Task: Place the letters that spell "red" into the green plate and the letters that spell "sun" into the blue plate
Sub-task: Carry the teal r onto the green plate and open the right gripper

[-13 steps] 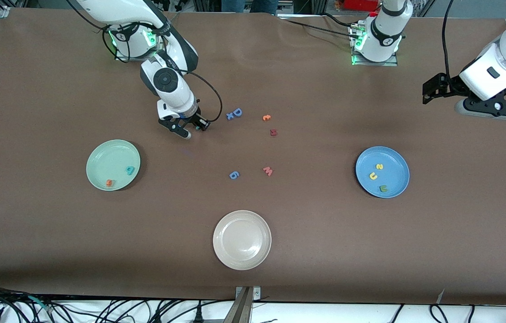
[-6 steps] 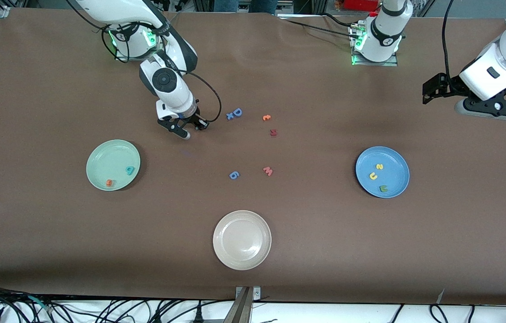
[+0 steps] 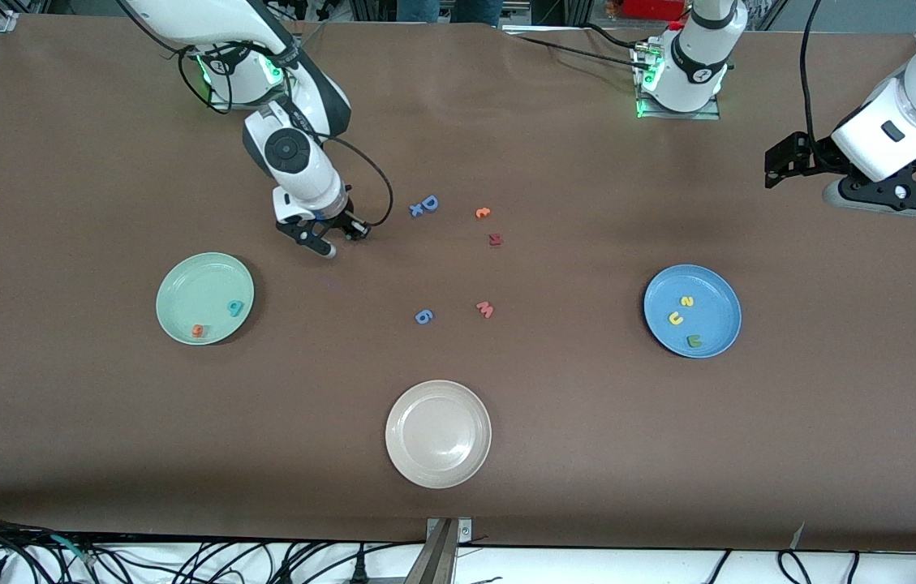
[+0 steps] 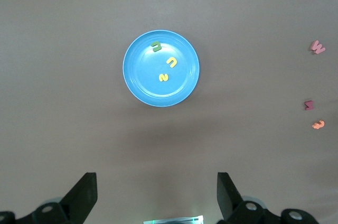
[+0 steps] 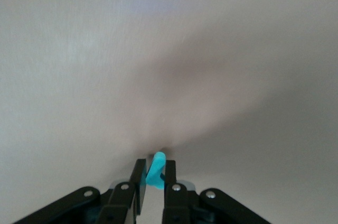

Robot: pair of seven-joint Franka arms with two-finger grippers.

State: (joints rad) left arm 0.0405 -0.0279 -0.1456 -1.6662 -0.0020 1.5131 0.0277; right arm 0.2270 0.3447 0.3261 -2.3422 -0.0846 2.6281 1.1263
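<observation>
I have the right gripper (image 3: 341, 241) up over bare table between the green plate (image 3: 182, 280) and the blue "D" (image 3: 428, 203), its fingers (image 5: 139, 179) pressed together on the teal "r" (image 5: 156, 170), which sticks up between the pads in the right wrist view. The green plate lies toward the right arm's end and holds the orange "e" (image 3: 197, 330) and the teal "d" (image 3: 236, 307), apart from each other. The left gripper (image 4: 157, 195) waits high above the left arm's end, fingers spread wide with nothing between them, looking down at the blue plate (image 3: 716, 288). In that plate I see the yellow "s" (image 3: 688, 302), the yellow "u" (image 3: 676, 318) and the green "n" (image 3: 694, 341), the two yellow ones close together. In the middle of the table lie the "D" with a small blue piece touching it, an orange "c" (image 3: 482, 212), a dark red letter (image 3: 495, 239), a pink "w" (image 3: 485, 309) and a blue "6" (image 3: 423, 316). A beige plate (image 3: 405, 405) sits nearest the front camera, with nothing in it
</observation>
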